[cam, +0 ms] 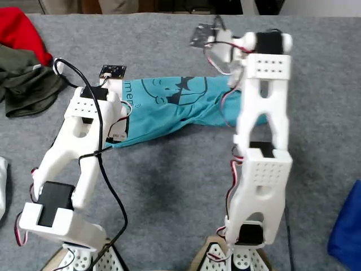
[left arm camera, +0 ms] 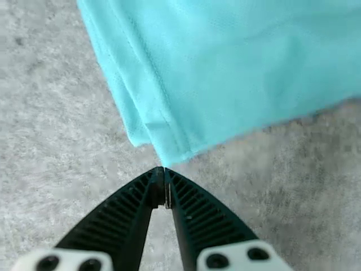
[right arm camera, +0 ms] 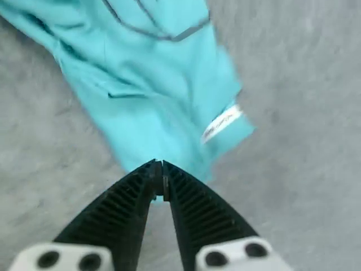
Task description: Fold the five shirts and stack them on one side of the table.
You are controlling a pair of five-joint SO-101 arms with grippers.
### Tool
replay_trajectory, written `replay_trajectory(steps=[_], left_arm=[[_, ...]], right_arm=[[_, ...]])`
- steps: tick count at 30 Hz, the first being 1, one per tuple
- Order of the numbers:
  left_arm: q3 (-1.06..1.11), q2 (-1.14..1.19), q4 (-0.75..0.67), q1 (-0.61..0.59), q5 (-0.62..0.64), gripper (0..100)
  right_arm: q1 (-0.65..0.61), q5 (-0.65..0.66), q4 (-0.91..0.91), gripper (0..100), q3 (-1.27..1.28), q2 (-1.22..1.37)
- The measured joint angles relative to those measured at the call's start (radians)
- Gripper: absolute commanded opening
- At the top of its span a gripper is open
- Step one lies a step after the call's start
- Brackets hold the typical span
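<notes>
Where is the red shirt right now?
In the high view, the red shirt lies at the far left corner of the table, right next to the dark green shirt.

High view looking down over table (cam: 169, 186), wrist views close, facing down, all sharing teal shirt (cam: 169, 107)

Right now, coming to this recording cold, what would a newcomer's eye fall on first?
The teal shirt lies stretched across the middle of the grey table. A closed end effector sits at each end of it: the left end effector at a hem corner, the right end effector at the end with the label. A red garment and a dark green garment are heaped at the far left corner.
</notes>
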Motion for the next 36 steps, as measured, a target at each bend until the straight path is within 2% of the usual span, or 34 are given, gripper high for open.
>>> replay_trajectory(steps=[6, 13, 17, 27, 31, 36], left_arm=[[0.0, 0.048, -0.055, -0.017, 0.0, 2], [-0.012, 0.221, -0.124, 0.0, 0.0, 2], [-0.044, 0.275, -0.123, 0.002, 0.002, 2], [-0.054, 0.288, -0.123, 0.003, 0.002, 2], [-0.054, 0.288, -0.123, 0.003, -0.003, 2], [-0.054, 0.288, -0.121, -0.018, -0.068, 2]], right_arm=[[0.008, 0.011, -0.025, 0.5, 0.267, -0.002], [-0.028, 0.011, -0.232, 0.5, 0.42, -0.002], [-0.055, -0.015, -0.316, 0.5, 0.42, 0.008], [-0.103, -0.018, -0.368, 0.5, 0.302, 0.23], [-0.103, -0.018, -0.319, 0.5, 0.175, 0.292], [-0.1, -0.018, -0.229, 0.5, 0.018, 0.31]])
